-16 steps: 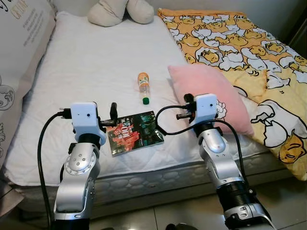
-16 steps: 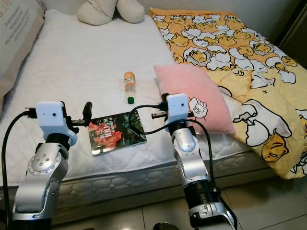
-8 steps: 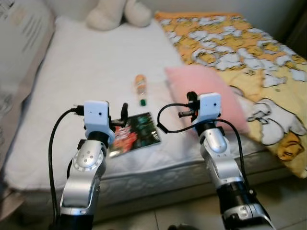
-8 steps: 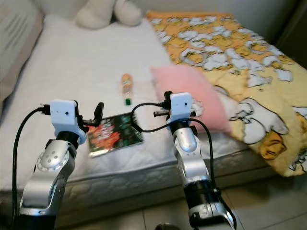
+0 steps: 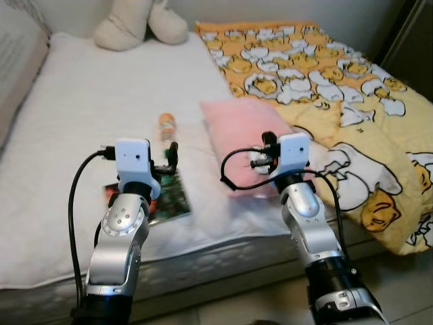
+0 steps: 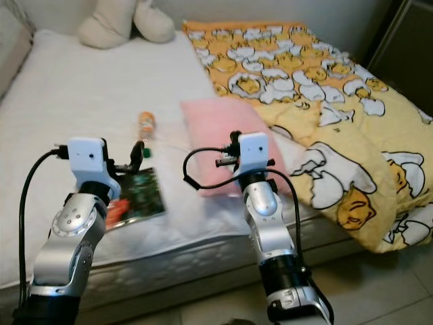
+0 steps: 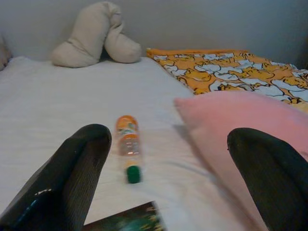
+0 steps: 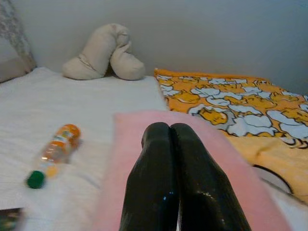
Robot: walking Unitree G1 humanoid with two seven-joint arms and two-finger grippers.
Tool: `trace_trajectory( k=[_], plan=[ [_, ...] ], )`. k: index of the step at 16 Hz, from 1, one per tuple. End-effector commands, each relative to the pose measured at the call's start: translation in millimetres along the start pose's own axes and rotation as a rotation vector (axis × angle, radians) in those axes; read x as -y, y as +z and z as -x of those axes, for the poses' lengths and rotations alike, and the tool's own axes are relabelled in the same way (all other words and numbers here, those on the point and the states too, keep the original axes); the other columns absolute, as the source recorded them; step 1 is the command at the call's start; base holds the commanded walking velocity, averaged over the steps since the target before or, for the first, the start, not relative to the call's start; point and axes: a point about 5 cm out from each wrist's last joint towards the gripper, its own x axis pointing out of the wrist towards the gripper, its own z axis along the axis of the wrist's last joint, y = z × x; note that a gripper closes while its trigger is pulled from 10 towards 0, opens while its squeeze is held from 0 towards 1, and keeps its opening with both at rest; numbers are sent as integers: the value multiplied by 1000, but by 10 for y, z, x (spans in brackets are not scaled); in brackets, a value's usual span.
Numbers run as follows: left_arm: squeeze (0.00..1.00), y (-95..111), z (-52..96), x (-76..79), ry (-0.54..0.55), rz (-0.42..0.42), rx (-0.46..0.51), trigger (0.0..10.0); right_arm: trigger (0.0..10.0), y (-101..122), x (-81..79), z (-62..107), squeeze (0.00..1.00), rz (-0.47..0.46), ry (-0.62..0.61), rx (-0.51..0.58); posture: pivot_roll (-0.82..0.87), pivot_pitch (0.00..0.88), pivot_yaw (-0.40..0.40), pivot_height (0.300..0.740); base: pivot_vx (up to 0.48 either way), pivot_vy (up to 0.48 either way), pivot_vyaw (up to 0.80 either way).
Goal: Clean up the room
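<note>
A: Since a second ago the whole picture has slid over, so the whole robot has turned to its right; the things on the bed (image 5: 81, 122) lie as they did, and both arms stay raised over the near edge.

B: And the grippers?

A: The left gripper (image 7: 168, 183) has its fingers spread wide with nothing between them, hovering above the book (image 6: 135, 196) and looking toward the bottle (image 7: 127, 144). The right gripper (image 8: 180, 178) has its fingers pressed together, empty, just above the pink pillow (image 5: 240, 139).

B: So how far along is the tidying?

A: Barely begun, I'd say. The orange bottle with the green cap lies on its side on the white sheet, just beyond the book. The pink pillow lies askew between the bottle and the yellow blanket (image 5: 325, 74), which is rumpled across the right half of the bed. A beige cushion (image 5: 132, 24) sits at the head.

B: Anything already put away?

A: Hard to say from here; the left side of the bed is cut off, and nothing is held
</note>
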Motion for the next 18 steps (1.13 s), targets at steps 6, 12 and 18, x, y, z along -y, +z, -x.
trace_trajectory(
  k=[6,12,18],
  plan=[
    [0,31,-42,44,13,25,15,10000,10000,8,48,-22,0,6,-2,-3,-40,0,-2,740,376,-229,0],
    [0,-14,-87,14,47,-1,-25,10000,10000,-37,33,-10,0,5,18,-28,-49,0,10,740,366,49,0],
    [0,-146,-268,-132,50,52,-151,10000,10000,-208,318,-50,0,-86,-85,-158,-31,0,12,740,0,0,0]
  ],
)
